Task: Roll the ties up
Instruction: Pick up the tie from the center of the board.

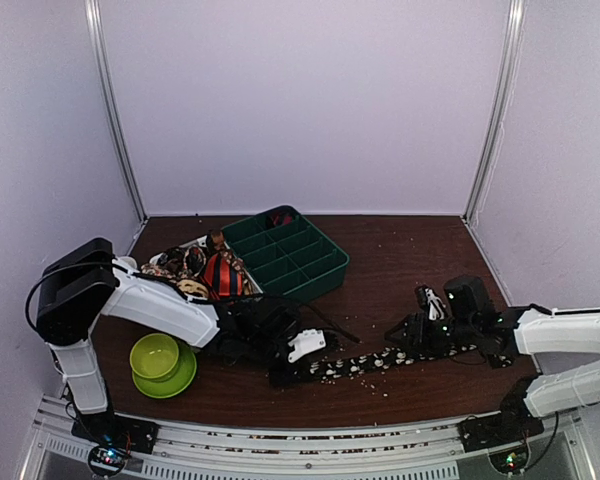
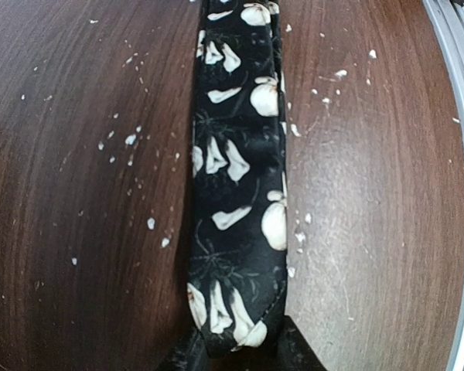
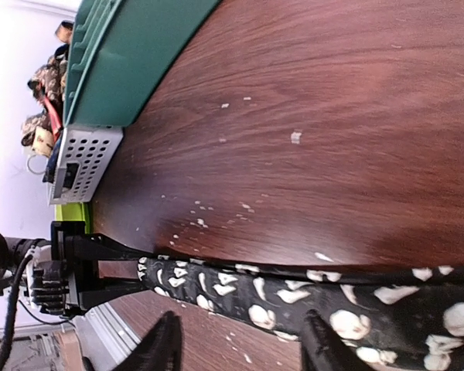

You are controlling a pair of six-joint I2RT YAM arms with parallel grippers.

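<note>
A black tie with cream-white flower spots (image 1: pixel 370 363) lies stretched along the table's near side. In the left wrist view the tie (image 2: pixel 236 170) runs up the frame. Its narrow end sits pinched between my left gripper's (image 2: pixel 241 352) fingers. My left gripper (image 1: pixel 288 368) is at the tie's left end. My right gripper (image 3: pixel 243 348) is open, its fingers wide apart just beside the tie (image 3: pixel 294 297), not touching it. In the top view it (image 1: pixel 408 338) hovers over the tie's right part. A red-and-black striped tie (image 1: pixel 221 274) and a brown-gold one (image 1: pixel 170 266) lie piled at the back left.
A green compartment tray (image 1: pixel 325 262) stands behind the arms at centre, with something red and black in its far compartment (image 1: pixel 280 217). A white perforated basket (image 3: pixel 85 162) holds the other ties. A lime-green bowl (image 1: pixel 160 360) sits near my left arm. White crumbs dot the wood.
</note>
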